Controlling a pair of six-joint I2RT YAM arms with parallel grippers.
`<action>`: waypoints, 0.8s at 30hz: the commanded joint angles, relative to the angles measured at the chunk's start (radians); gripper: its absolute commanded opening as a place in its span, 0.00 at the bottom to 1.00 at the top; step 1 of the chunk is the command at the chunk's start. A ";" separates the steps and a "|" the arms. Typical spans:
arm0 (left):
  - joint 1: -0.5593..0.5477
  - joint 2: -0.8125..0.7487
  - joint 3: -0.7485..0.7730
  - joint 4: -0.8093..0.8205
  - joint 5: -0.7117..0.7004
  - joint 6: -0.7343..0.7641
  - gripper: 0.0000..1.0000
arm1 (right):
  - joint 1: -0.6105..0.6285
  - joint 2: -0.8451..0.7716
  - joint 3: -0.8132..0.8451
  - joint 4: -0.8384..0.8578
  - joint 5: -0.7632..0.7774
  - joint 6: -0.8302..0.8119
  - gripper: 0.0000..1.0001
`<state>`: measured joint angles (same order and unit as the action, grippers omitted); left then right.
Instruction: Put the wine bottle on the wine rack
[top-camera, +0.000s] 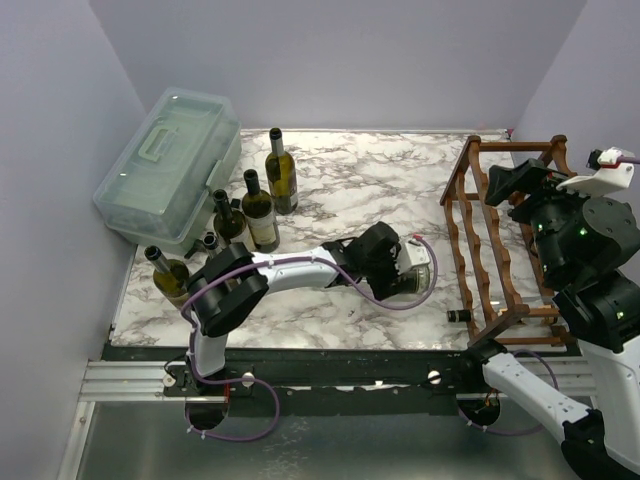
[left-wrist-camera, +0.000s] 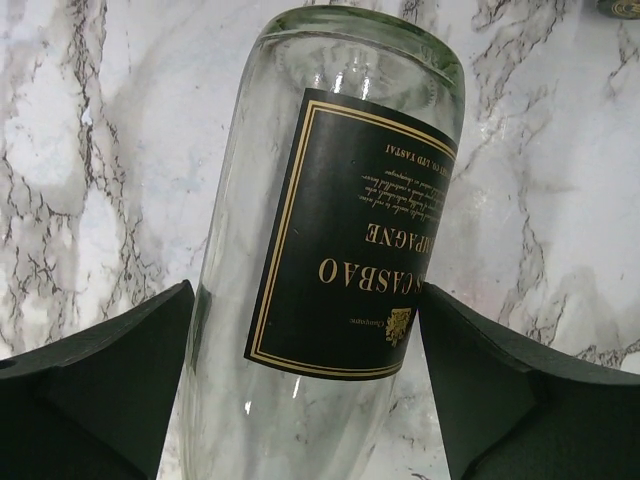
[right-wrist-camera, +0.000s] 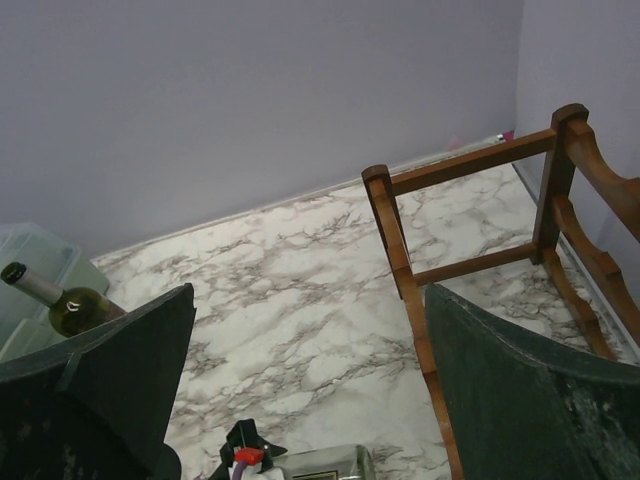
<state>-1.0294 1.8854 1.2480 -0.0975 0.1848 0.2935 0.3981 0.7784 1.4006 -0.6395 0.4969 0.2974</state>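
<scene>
A clear wine bottle (top-camera: 420, 272) with a black label lies on the marble table, just left of the wine rack. In the left wrist view the bottle (left-wrist-camera: 330, 250) fills the gap between the two dark fingers, which touch it on both sides. My left gripper (top-camera: 412, 270) (left-wrist-camera: 305, 300) is shut on its body. The reddish-brown wine rack (top-camera: 495, 250) (right-wrist-camera: 400, 230) stands at the right edge. My right gripper (top-camera: 512, 180) (right-wrist-camera: 310, 300) hangs open above the rack's far end, holding nothing. The bottle's end (right-wrist-camera: 330, 465) shows at the bottom of the right wrist view.
A translucent lidded box (top-camera: 170, 165) sits at the back left. Several green bottles (top-camera: 260, 205) stand in front of it, and one (top-camera: 170, 272) leans near the left edge. A dark bottle cap (top-camera: 460, 316) pokes from the rack's lowest tier. Walls close in at the back and on both sides.
</scene>
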 joint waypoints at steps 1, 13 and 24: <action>-0.028 0.053 -0.030 0.077 -0.064 0.039 0.89 | -0.005 -0.012 -0.001 -0.005 -0.002 -0.042 1.00; -0.034 0.102 -0.024 0.046 -0.066 0.053 0.99 | -0.004 -0.030 -0.009 -0.009 -0.005 -0.047 1.00; -0.034 0.120 -0.009 0.093 -0.131 0.049 0.59 | -0.004 -0.035 -0.003 -0.022 -0.004 -0.050 1.00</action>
<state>-1.0565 1.9678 1.2476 -0.0036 0.0906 0.3462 0.3977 0.7559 1.3994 -0.6403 0.4961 0.2672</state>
